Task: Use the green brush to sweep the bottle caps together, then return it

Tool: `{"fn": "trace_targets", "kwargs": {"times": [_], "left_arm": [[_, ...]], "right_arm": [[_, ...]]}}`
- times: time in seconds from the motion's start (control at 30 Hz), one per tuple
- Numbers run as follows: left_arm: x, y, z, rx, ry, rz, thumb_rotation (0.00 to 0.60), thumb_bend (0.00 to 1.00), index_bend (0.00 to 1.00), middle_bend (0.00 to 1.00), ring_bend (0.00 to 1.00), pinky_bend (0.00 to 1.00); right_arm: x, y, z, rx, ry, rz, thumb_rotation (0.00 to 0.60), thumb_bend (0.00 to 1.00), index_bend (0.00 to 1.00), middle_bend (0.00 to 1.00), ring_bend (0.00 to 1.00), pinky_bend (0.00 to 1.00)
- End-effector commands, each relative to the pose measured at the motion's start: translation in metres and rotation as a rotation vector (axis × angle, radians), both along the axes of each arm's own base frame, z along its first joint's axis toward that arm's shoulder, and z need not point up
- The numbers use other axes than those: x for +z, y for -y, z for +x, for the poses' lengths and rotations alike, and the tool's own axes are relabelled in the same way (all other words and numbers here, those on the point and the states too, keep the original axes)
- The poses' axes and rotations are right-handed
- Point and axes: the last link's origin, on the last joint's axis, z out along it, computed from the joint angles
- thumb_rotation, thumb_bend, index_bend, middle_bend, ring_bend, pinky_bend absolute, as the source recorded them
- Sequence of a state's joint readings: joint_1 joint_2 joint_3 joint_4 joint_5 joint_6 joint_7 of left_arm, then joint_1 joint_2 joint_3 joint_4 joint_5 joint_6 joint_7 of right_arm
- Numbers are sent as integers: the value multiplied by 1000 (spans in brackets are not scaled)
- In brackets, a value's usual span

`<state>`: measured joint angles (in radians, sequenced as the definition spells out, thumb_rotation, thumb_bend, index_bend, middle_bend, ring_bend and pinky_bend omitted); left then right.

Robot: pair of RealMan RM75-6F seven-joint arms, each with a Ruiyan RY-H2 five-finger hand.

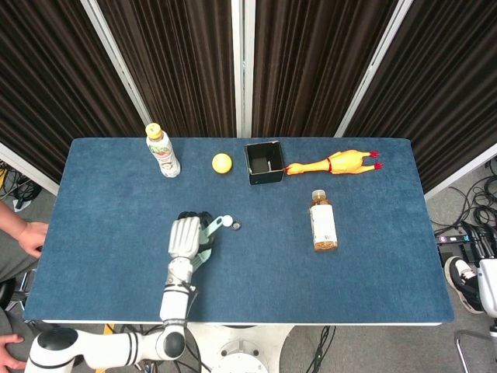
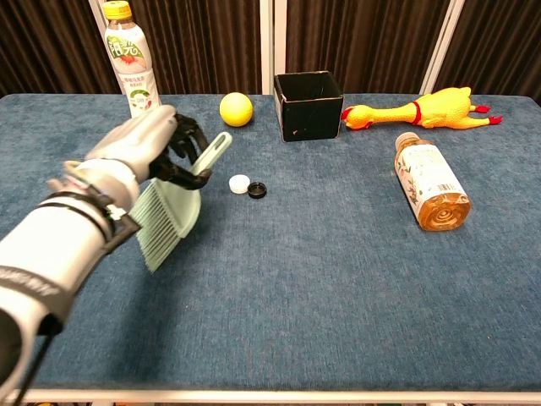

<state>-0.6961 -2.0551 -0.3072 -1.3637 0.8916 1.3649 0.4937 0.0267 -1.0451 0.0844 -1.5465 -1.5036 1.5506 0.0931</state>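
My left hand (image 2: 150, 145) (image 1: 185, 235) grips the pale green brush (image 2: 173, 209) by its handle, bristles pointing down toward the table's near side. A white cap (image 2: 239, 183) (image 1: 227, 221) and a black cap (image 2: 257, 189) (image 1: 236, 226) lie side by side just right of the brush. The red cap is hidden behind the brush and hand in both views. My right hand shows at the right edge of the head view.
On the blue table (image 2: 338, 288) a labelled bottle (image 2: 129, 61) stands at the back left. A yellow ball (image 2: 236, 108), a black box (image 2: 308, 104) and a rubber chicken (image 2: 418, 110) line the back. A tea bottle (image 2: 430, 180) lies on its side at the right.
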Motion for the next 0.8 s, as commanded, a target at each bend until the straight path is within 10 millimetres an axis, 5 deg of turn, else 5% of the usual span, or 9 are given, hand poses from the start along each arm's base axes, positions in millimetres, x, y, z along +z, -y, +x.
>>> {"fn": "trace_targets", "kwargs": {"times": [0.03,0.8], "left_arm": [[-6,-9,13,-15,20,12,600,412,489,508,336,249],[-36,-62,68,-99,70,53,600,412,485,507,336,251]], "right_arm": [[0,0,0,-1,-1,-1,600,305,0,131,0,0],[5,-1,-1,-2,-7,-11,600,304,0,131,0,0]]}}
